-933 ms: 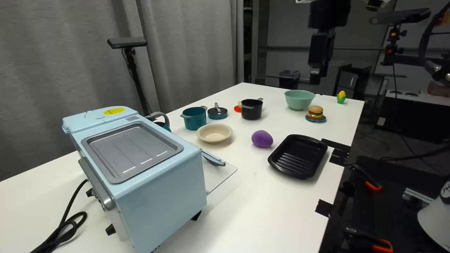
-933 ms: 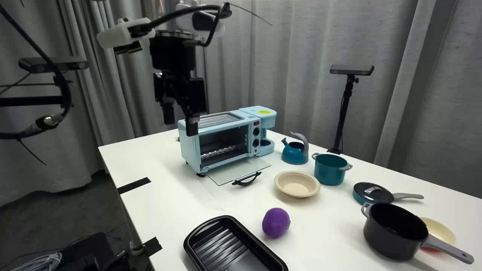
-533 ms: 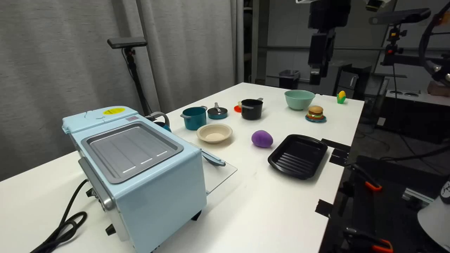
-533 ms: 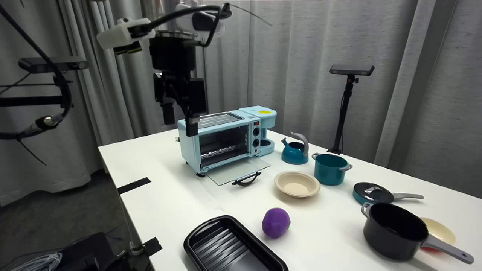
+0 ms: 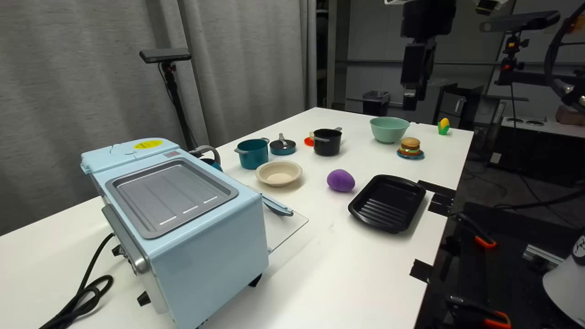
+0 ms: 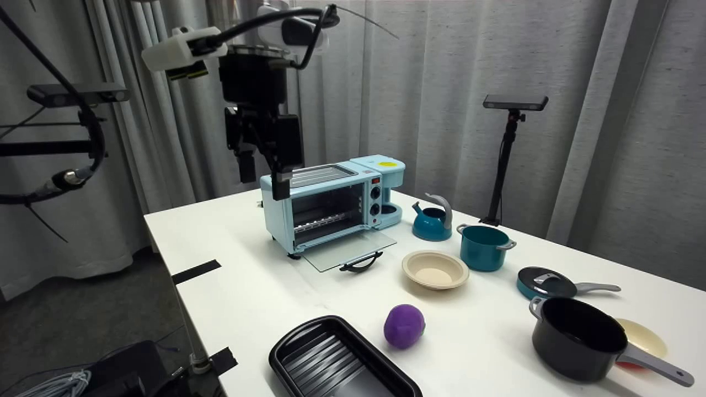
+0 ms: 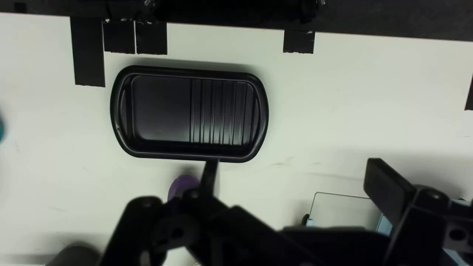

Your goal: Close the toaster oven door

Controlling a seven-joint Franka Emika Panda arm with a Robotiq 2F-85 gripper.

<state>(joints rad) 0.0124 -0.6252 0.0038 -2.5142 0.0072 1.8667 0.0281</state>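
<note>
The toaster oven (image 5: 215, 260) is a pale blue box with a grey ribbed tray on top. It also shows in an exterior view (image 6: 280, 220) from its open front. Its clear glass door (image 6: 347, 251) is folded down in front, near level, with a dark handle (image 6: 361, 262) at its outer edge. The door shows in an exterior view (image 5: 281, 230) and partly in the wrist view (image 7: 342, 208), where the gripper hides the rest. My gripper (image 7: 294, 162) is open and empty, high above the table. It also hangs in both exterior views (image 5: 413, 93) (image 6: 265, 182), apart from the door.
A black ridged tray (image 5: 388, 203) and a purple eggplant (image 5: 341, 180) lie in front of the oven. A beige bowl (image 6: 436, 270), teal kettle (image 6: 432, 223), teal pot (image 6: 483, 248) and black pot (image 6: 576, 339) stand beyond the door. A black cord (image 5: 87, 292) lies behind the oven.
</note>
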